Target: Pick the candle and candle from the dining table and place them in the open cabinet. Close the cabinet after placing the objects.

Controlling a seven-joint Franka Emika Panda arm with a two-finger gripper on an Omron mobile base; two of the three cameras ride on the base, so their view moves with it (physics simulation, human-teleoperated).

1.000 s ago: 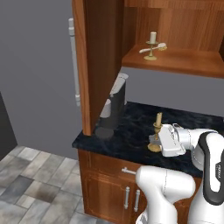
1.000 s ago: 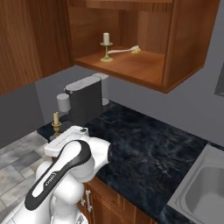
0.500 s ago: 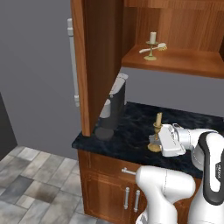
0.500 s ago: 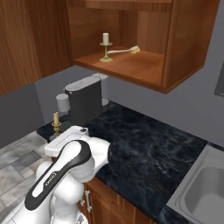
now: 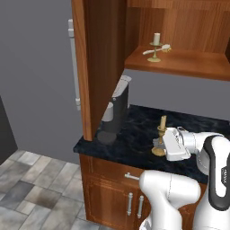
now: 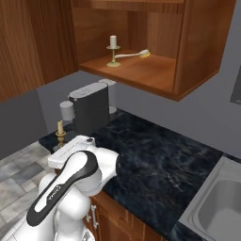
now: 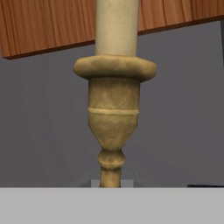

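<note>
A thin cream taper candle [image 5: 163, 122] on a slender brass stick [image 7: 113, 118] stands upright low over the black counter [image 5: 134, 139]. My gripper [image 5: 160, 143] is shut on the stick's lower stem. From the right base view the same candle [image 6: 60, 127] rises just left of my hand [image 6: 70, 151]. The other candle [image 5: 156, 43], short on a slender brass stick, stands on the shelf of the open cabinet [image 5: 188, 65], also seen as candle [image 6: 113, 48] on shelf [image 6: 141, 73]. The cabinet door [image 5: 99, 58] stands swung open. The dining table is out of view.
A dark coffee machine [image 5: 117, 110] [image 6: 89, 112] sits on the counter left of the held candle, under the cabinet. A white brush-like item [image 6: 134, 54] lies on the shelf beside the short candle. A steel sink [image 6: 221, 207] lies at the counter's right end.
</note>
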